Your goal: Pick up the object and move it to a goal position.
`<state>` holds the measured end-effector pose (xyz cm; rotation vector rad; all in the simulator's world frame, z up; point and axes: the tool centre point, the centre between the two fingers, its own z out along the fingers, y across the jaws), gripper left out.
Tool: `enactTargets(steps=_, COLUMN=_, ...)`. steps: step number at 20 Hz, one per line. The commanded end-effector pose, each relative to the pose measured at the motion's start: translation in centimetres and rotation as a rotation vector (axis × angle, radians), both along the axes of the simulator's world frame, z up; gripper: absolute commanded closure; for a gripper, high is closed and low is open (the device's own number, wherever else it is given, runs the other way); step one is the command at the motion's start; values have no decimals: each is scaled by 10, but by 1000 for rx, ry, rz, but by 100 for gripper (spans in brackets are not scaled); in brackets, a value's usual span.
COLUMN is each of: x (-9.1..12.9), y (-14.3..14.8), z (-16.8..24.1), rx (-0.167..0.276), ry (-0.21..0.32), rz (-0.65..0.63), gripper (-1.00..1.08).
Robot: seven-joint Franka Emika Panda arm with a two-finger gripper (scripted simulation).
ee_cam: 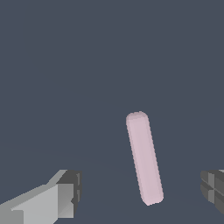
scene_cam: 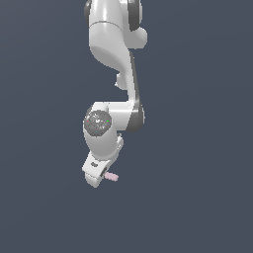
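Note:
The object is a small pale pink rod with rounded ends. In the exterior view the rod (scene_cam: 111, 176) lies on the dark surface and sticks out from under the white gripper (scene_cam: 97, 174) toward the exterior view's right. In the wrist view the rod (ee_cam: 145, 158) lies between the two fingertips, nearer the dark one at the picture's edge (ee_cam: 213, 187) than the grey one (ee_cam: 65, 194). The gripper (ee_cam: 140, 192) is open and wide apart, with neither pad touching the rod. Whether the fingers are down at the rod's level I cannot tell.
The white arm (scene_cam: 116, 59) reaches down from the top of the exterior view. A plain dark blue-grey surface (scene_cam: 197, 148) fills both views. No goal marker shows.

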<state>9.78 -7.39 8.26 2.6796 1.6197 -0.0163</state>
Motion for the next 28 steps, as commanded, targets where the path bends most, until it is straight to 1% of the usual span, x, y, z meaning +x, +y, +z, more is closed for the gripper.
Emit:
enactTargets(steps=1, x=4, y=-5, z=-6, rx=4, ry=0, rz=53, gripper=-92)
enactTargets(steps=6, x=9, y=-14, z=-16, rx=9, ry=-1, rz=131, gripper=-92)
enactTargets(steps=12, x=12, y=-20, z=-23, rx=13, ry=-2, rz=186, gripper=-92)
enactTargets(steps=21, x=13, y=-22, z=-28, rx=14, ry=-2, rz=196, gripper=-92)
enactTargets(steps=28, x=12, y=-21, z=-62, rx=14, ry=-2, rz=199, gripper=-92)
